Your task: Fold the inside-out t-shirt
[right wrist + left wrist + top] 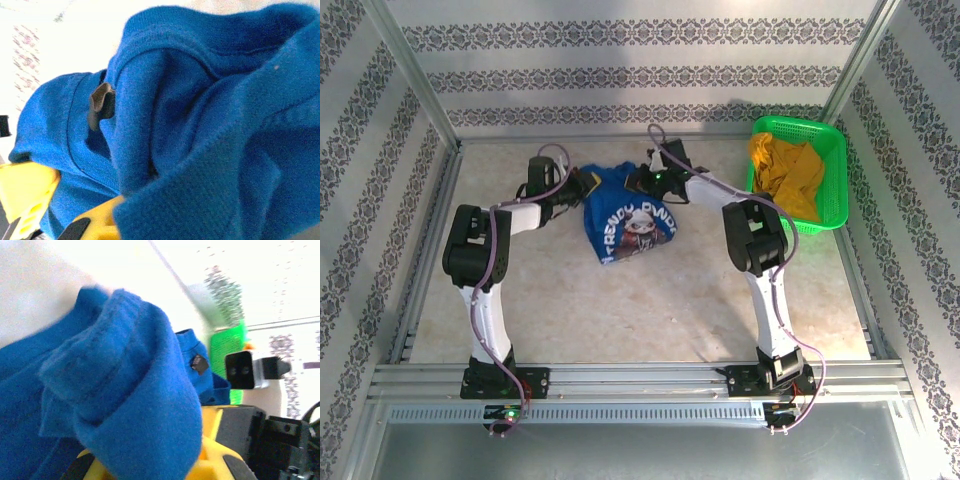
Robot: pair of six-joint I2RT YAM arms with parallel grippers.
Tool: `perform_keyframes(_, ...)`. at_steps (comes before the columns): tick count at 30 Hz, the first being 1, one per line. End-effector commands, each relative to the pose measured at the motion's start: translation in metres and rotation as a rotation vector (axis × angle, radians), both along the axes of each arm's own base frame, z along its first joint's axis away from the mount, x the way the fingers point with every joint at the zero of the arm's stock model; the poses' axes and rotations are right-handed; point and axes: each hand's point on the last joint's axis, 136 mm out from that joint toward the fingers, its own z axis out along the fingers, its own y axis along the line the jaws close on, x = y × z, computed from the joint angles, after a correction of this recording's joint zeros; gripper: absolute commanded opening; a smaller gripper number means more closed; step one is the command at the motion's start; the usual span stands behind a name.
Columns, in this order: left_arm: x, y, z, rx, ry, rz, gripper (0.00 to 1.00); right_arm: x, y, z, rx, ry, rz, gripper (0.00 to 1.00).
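Blue cloth of the inside-out t-shirt (632,218) is bunched on the table (670,310), near the far wall. One top corner is pinched tight by the left gripper (580,187), the other by the right gripper (641,182).

The t-shirt (625,222) lies on the table (650,310) toward the far side, between the left gripper (582,185) at its far-left edge and the right gripper (638,180) at its far-right. The basket (832,175) sits far right, a garment (785,170) inside
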Motion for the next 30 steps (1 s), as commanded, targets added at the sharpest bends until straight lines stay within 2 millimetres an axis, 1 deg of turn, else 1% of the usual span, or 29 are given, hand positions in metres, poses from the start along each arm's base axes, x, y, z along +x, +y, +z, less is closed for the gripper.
perform_keyframes(1, 0.039, 0.008, 0.054, -0.065, -0.117, 0.03, 0.0, 0.035, -0.016, 0.079, 0.103, -0.132, -0.081, 0.0)
perform_keyframes(2, 0.046, 0.005, 0.066, -0.075, -0.139, 0.021, 0.0, 0.04, -0.017, 0.09, 0.116, -0.149, -0.088, 0.0)
perform_keyframes(4, 0.06, -0.001, 0.099, -0.09, -0.195, -0.003, 0.0, 0.05, -0.019, 0.117, 0.145, -0.194, -0.101, 0.0)
perform_keyframes(6, 0.067, -0.007, 0.134, -0.102, -0.261, -0.027, 0.0, 0.055, -0.02, 0.146, 0.172, -0.248, -0.104, 0.0)
perform_keyframes(7, 0.067, -0.009, 0.151, -0.108, -0.289, -0.041, 0.0, 0.055, -0.021, 0.16, 0.18, -0.28, -0.102, 0.0)
perform_keyframes(8, 0.066, -0.01, 0.163, -0.113, -0.309, -0.049, 0.0, 0.053, -0.022, 0.169, 0.182, -0.301, -0.1, 0.0)
perform_keyframes(10, 0.056, -0.013, 0.18, -0.126, -0.34, -0.066, 0.0, 0.044, -0.023, 0.183, 0.167, -0.35, -0.087, 0.0)
perform_keyframes(11, 0.049, -0.015, 0.183, -0.131, -0.35, -0.074, 0.0, 0.037, -0.023, 0.181, 0.155, -0.359, -0.08, 0.0)
perform_keyframes(12, 0.038, -0.017, 0.182, -0.132, -0.356, -0.084, 0.0, 0.027, -0.024, 0.176, 0.133, -0.376, -0.076, 0.0)
perform_keyframes(14, 0.014, -0.023, 0.168, -0.126, -0.344, -0.11, 0.0, 0.003, -0.028, 0.15, 0.069, -0.397, -0.077, 0.0)
perform_keyframes(15, -0.003, -0.027, 0.154, -0.121, -0.33, -0.127, 0.0, -0.012, -0.031, 0.134, 0.045, -0.407, -0.083, 0.0)
perform_keyframes(17, -0.038, -0.037, 0.118, -0.101, -0.286, -0.163, 0.0, -0.045, -0.035, 0.092, -0.009, -0.406, -0.098, 0.0)
perform_keyframes(19, -0.077, -0.044, 0.068, -0.077, -0.199, -0.197, 0.0, -0.084, -0.036, 0.043, -0.085, -0.368, -0.096, 0.0)
perform_keyframes(20, -0.091, -0.046, 0.05, -0.079, -0.167, -0.2, 0.0, -0.098, -0.036, 0.026, -0.1, -0.346, -0.101, 0.0)
perform_keyframes(21, -0.105, -0.045, 0.032, -0.086, -0.13, -0.195, 0.0, -0.115, -0.041, 0.004, -0.114, -0.306, -0.119, 0.0)
perform_keyframes(22, -0.114, -0.043, 0.019, -0.097, -0.101, -0.185, 0.0, -0.127, -0.044, -0.009, -0.104, -0.276, -0.134, 0.0)
perform_keyframes(24, -0.124, -0.041, 0.011, -0.12, -0.085, -0.173, 0.0, -0.14, -0.05, -0.022, -0.092, -0.239, -0.16, 0.0)
perform_keyframes(25, -0.126, -0.041, 0.009, -0.121, -0.082, -0.172, 0.0, -0.145, -0.051, -0.024, -0.096, -0.229, -0.16, 0.0)
perform_keyframes(26, -0.125, -0.041, 0.009, -0.12, -0.081, -0.172, 0.0, -0.146, -0.052, -0.022, -0.099, -0.228, -0.155, 0.05)
perform_keyframes(27, -0.124, -0.042, 0.01, -0.119, -0.08, -0.177, 0.0, -0.148, -0.053, -0.021, -0.11, -0.224, -0.146, 0.3)
perform_keyframes(28, -0.123, -0.043, 0.011, -0.117, -0.08, -0.188, 0.0, -0.147, -0.053, -0.018, -0.121, -0.228, -0.136, 0.4)
perform_keyframes(30, -0.118, -0.045, 0.013, -0.107, -0.082, -0.202, 0.0, -0.143, -0.057, -0.014, -0.147, -0.23, -0.13, 0.49)
